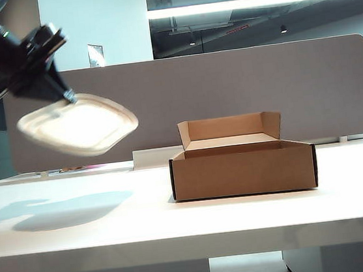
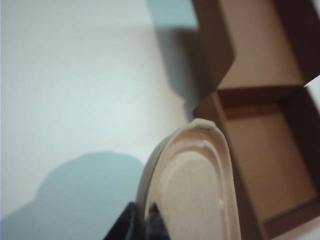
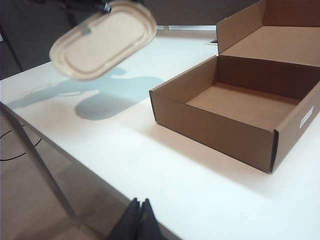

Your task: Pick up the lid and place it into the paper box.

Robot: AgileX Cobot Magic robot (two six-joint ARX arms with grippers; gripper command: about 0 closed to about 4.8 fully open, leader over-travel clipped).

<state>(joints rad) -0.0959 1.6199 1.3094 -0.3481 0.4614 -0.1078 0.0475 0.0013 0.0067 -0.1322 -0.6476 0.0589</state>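
The lid [image 1: 79,126] is a shallow beige pulp tray with rounded corners and a raised rim, tilted in the air and blurred. The left gripper [image 1: 65,93] pinches its upper edge, jaws clamped on the rim, high above the table [image 1: 81,233]. The paper box [image 1: 243,168], brown with its back flap upright, sits below and beside the gripper, well apart. The right gripper [image 3: 139,216] shows only dark fingertips pressed together, holding nothing.
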